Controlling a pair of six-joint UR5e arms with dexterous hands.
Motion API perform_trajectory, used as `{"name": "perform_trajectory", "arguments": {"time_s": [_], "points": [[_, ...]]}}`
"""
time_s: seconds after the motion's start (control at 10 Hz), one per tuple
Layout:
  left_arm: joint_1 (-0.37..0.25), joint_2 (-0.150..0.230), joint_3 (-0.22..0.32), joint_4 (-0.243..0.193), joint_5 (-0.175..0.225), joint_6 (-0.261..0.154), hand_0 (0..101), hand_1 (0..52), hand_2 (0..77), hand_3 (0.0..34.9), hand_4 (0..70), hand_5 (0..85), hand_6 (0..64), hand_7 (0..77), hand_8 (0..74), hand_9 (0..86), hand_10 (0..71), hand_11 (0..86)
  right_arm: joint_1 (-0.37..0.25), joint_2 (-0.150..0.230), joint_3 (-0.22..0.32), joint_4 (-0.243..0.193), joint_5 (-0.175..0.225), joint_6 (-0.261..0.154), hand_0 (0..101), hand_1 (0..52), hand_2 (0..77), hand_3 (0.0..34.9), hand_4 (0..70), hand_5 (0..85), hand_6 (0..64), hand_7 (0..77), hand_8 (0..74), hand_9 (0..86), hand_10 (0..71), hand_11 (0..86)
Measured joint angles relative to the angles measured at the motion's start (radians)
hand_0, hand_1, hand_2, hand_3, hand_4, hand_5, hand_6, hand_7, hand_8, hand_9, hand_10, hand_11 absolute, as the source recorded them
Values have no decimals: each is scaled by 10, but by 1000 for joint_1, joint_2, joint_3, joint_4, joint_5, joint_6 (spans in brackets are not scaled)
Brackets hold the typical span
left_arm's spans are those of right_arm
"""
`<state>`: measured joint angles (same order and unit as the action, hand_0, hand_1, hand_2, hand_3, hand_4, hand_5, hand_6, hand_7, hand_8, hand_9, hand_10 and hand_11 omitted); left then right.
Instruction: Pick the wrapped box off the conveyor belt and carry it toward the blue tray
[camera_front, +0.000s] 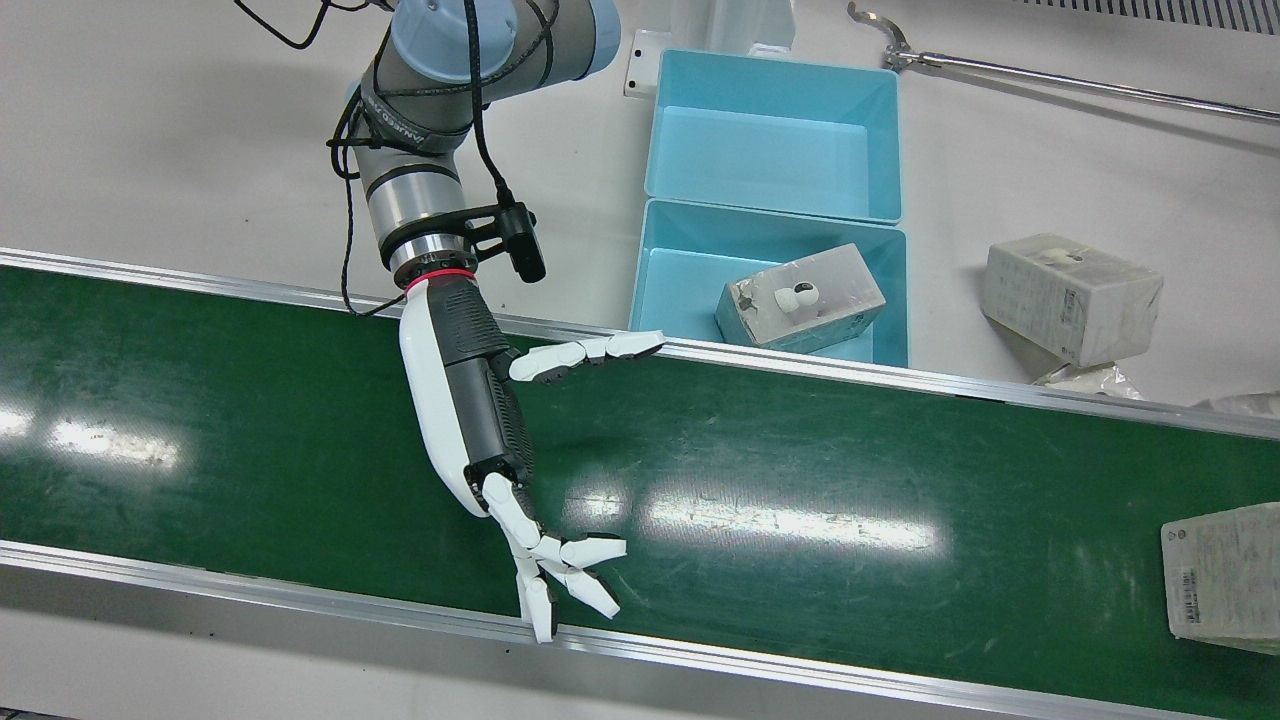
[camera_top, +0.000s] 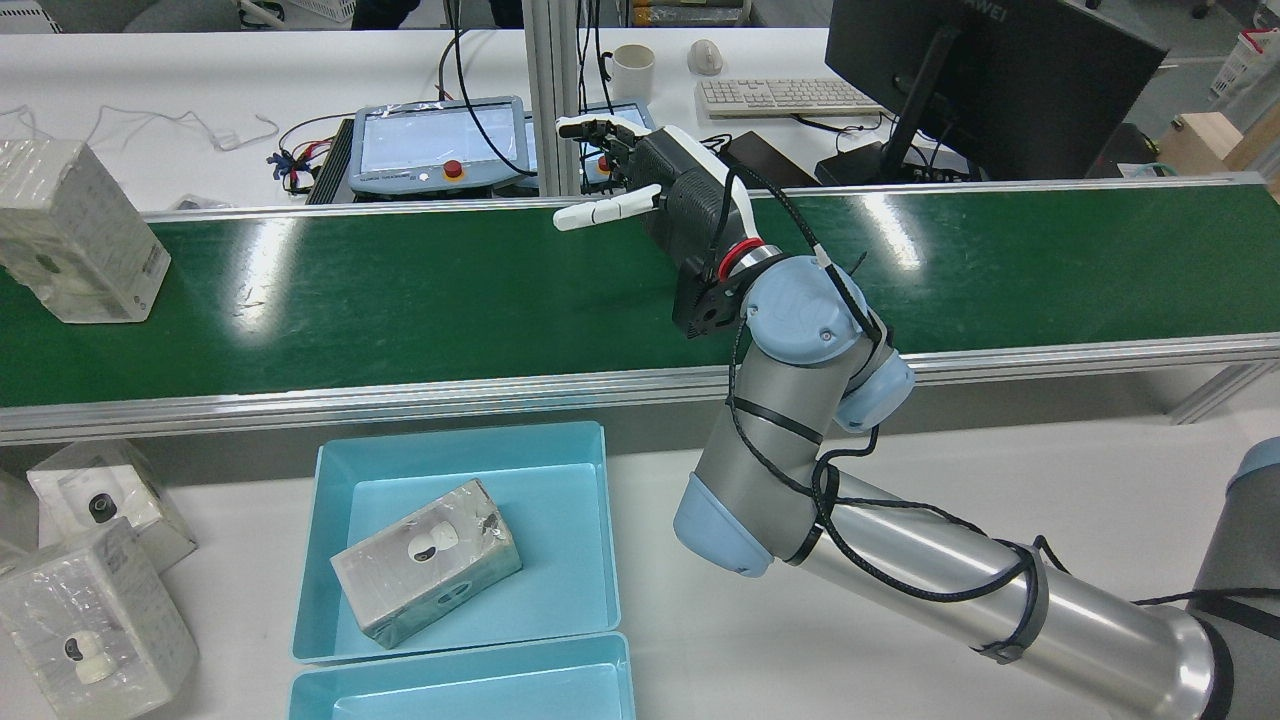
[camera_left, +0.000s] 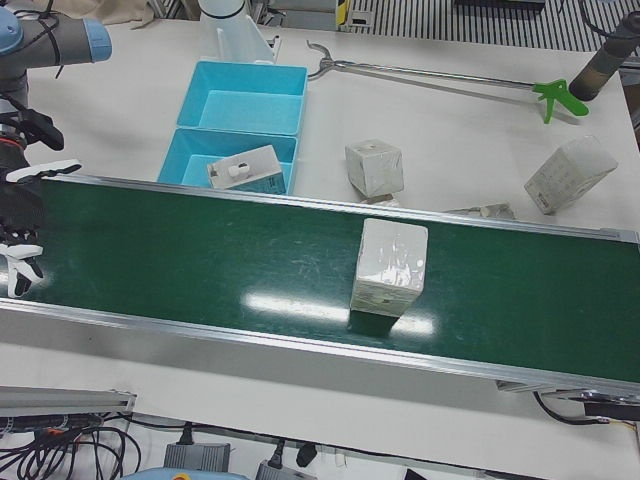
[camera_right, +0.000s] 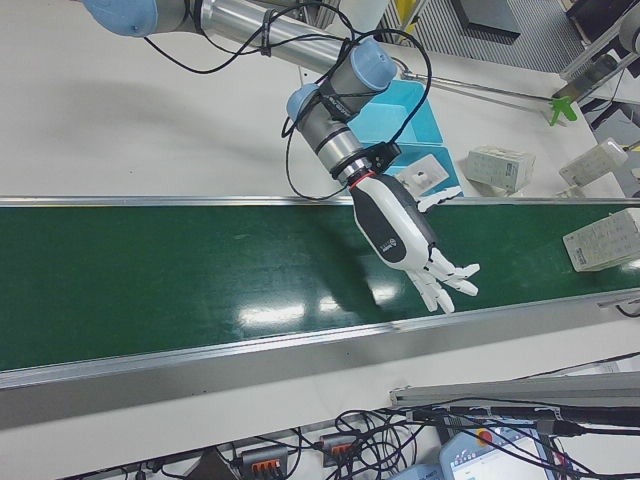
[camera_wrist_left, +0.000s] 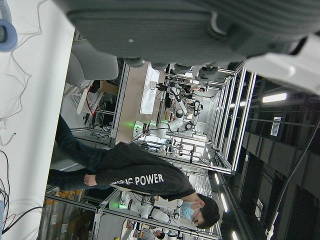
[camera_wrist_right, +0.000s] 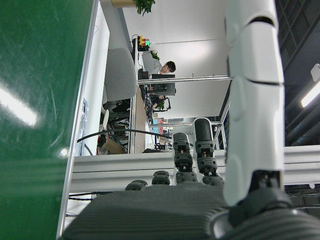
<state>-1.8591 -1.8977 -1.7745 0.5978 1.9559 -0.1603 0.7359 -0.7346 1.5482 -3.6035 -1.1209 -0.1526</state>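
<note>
The wrapped box (camera_front: 1225, 575) stands on the green belt (camera_front: 850, 470) at the front view's right edge, also seen as the box (camera_left: 390, 265) and the box (camera_top: 75, 235). My right hand (camera_front: 500, 440) hovers over the belt well away from it, open, fingers spread, holding nothing; it also shows as the hand (camera_right: 405, 230) and the hand (camera_top: 680, 190). The blue tray (camera_front: 640, 290) beside the belt holds another wrapped box (camera_front: 800, 298). Only the underside of my left hand (camera_wrist_left: 200, 30) shows, in its own view.
A second blue tray (camera_front: 770, 140) lies behind the first. Loose wrapped boxes (camera_front: 1070, 295) (camera_top: 90, 620) sit on the white table. A long grabber tool (camera_left: 430, 72) lies at the back. A person (camera_wrist_left: 150, 180) stands beyond the station.
</note>
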Motion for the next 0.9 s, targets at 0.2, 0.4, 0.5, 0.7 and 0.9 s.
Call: {"name": "perform_trajectory", "arguments": {"time_s": [0.2, 0.4, 0.5, 0.7, 0.9], "points": [[0, 0, 0, 0, 0, 0, 0, 0, 5, 0, 0, 11, 5, 5, 5, 0, 5, 5, 1, -2, 0, 0, 1, 2, 489, 158, 93, 0, 115, 322, 65, 87, 5, 38, 0, 5], [0, 0, 0, 0, 0, 0, 0, 0, 5, 0, 0, 11, 5, 0, 5, 0, 5, 5, 2, -3, -1, 0, 1, 2, 489, 158, 93, 0, 115, 322, 65, 87, 5, 38, 0, 5], [0, 0, 0, 0, 0, 0, 0, 0, 5, 0, 0, 11, 5, 0, 5, 5, 5, 5, 2, -4, -1, 0, 1, 2, 490, 142, 98, 0, 120, 322, 65, 87, 5, 38, 0, 11], [0, 0, 0, 0, 0, 0, 0, 0, 5, 0, 0, 11, 5, 0, 5, 5, 5, 5, 2, -4, -1, 0, 1, 3, 490, 142, 82, 0, 120, 322, 65, 87, 5, 38, 0, 5], [0, 0, 0, 0, 0, 0, 0, 0, 5, 0, 0, 11, 5, 0, 5, 5, 5, 5, 2, -5, -1, 0, 2, 5, 490, 142, 82, 0, 125, 322, 65, 87, 5, 38, 0, 11]]}}
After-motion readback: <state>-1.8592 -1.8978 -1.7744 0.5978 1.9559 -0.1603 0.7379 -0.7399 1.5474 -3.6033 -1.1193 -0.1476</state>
